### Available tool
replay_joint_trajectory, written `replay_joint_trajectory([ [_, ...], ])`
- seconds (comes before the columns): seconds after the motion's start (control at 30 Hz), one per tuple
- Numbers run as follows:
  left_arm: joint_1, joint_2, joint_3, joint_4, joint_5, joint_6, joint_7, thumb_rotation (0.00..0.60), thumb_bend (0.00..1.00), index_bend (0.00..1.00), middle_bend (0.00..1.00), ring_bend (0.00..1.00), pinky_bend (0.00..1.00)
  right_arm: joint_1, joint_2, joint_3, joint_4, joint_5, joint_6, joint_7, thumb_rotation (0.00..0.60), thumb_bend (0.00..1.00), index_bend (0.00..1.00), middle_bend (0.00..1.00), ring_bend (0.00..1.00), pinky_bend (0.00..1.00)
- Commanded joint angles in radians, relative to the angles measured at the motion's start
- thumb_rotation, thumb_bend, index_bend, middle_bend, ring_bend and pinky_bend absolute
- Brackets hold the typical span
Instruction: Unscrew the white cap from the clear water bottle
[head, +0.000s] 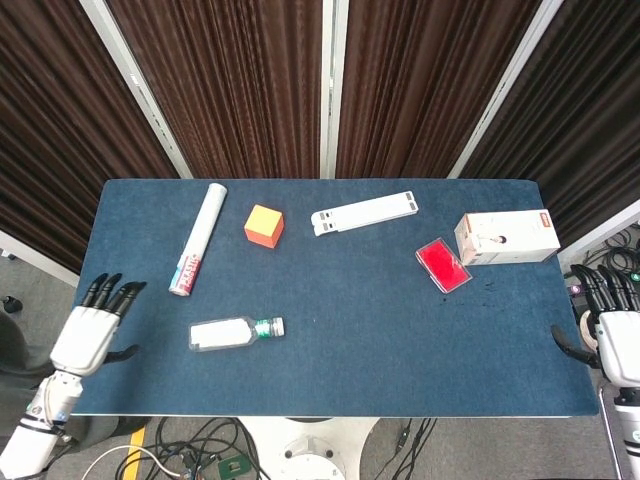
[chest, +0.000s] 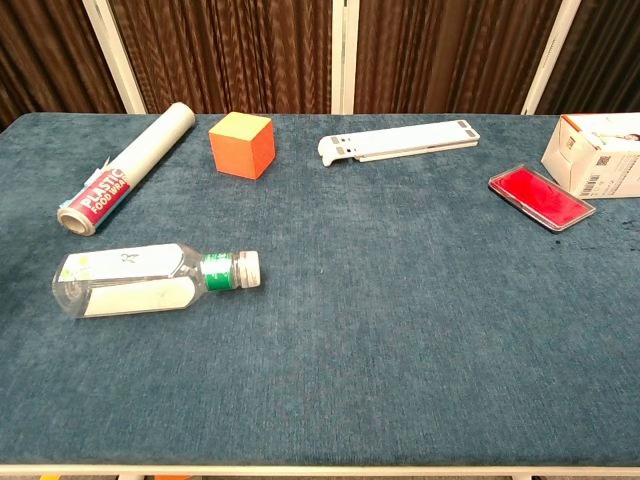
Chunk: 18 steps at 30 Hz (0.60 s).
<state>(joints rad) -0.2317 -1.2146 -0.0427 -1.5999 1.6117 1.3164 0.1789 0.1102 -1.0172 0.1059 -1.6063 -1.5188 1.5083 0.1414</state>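
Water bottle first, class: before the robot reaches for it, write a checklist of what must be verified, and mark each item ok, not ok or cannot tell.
1. White cap on the water bottle: ok, in place.
2. Bottle upright for twisting: not ok, it lies on its side on the table, cap pointing right.
3. Space around the bottle: ok, the plastic wrap roll and orange cube lie apart from it.
4. Left hand free: ok, fingers apart, holding nothing, near the table's left edge.
5. Right hand free: ok, holding nothing, off the right edge.
6. Cap tightness: cannot tell.
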Motion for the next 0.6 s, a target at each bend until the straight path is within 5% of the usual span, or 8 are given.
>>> replay_joint_trajectory([
  [0.03, -0.075, -0.053, 0.004, -0.019, -0.003, -0.109, 0.023, 0.600, 0.03, 0.10, 0.14, 0.05, 0.05, 0.000, -0.002, -0.001, 0.004, 0.002, -0.004, 0.004, 0.600, 0.22, 0.06, 0.11, 0.00, 0.00],
  [0.37, -0.174, -0.174, -0.023, 0.032, -0.149, -0.288, 0.091, 0.600, 0.03, 0.11, 0.14, 0.05, 0.07, 0.010, -0.015, -0.004, 0.016, 0.012, -0.031, 0.012, 0.600, 0.22, 0.06, 0.11, 0.00, 0.00],
  [0.6, -0.186, -0.261, -0.020, 0.054, -0.239, -0.306, 0.174, 0.600, 0.03, 0.17, 0.17, 0.10, 0.09, 0.023, -0.020, -0.003, 0.025, 0.024, -0.062, 0.014, 0.600, 0.22, 0.06, 0.11, 0.00, 0.00],
])
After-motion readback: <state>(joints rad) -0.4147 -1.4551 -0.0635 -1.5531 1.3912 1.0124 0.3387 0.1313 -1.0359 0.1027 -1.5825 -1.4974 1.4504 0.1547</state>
